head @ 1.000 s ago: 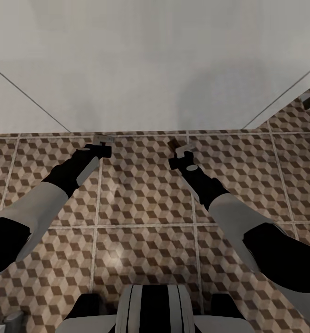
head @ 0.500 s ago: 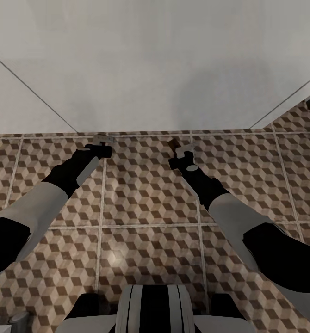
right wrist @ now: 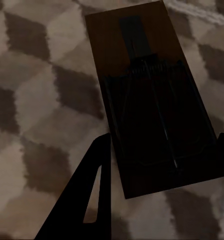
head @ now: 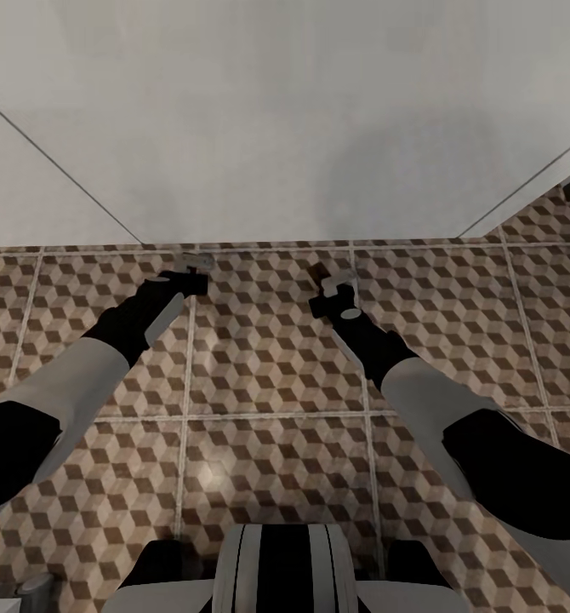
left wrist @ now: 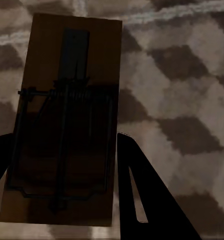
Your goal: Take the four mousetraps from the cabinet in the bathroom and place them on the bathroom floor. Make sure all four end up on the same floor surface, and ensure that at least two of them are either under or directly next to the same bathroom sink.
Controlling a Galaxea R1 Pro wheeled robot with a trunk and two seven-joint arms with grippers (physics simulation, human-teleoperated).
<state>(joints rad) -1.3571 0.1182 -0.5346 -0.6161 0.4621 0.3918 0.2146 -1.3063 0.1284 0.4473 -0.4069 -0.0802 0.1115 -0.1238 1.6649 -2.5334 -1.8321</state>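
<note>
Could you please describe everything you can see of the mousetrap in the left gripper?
The mousetrap is a flat, rectangular brown wooden board carrying a dark wire frame, a coiled spring across its width and a dark flat plate toward its far end. It sits between the left gripper's dark fingers, which flank its long edges, above the cube-patterned floor tiles. In the head view it is a small pale sliver at the gripper tip, near the wall base.

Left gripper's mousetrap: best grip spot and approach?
Take the flat brown wooden mousetrap by its two long edges, coming in from the short end away from the dark bait plate. The board is thin and the wire sits on its face; the left gripper straddles it that way.
</note>
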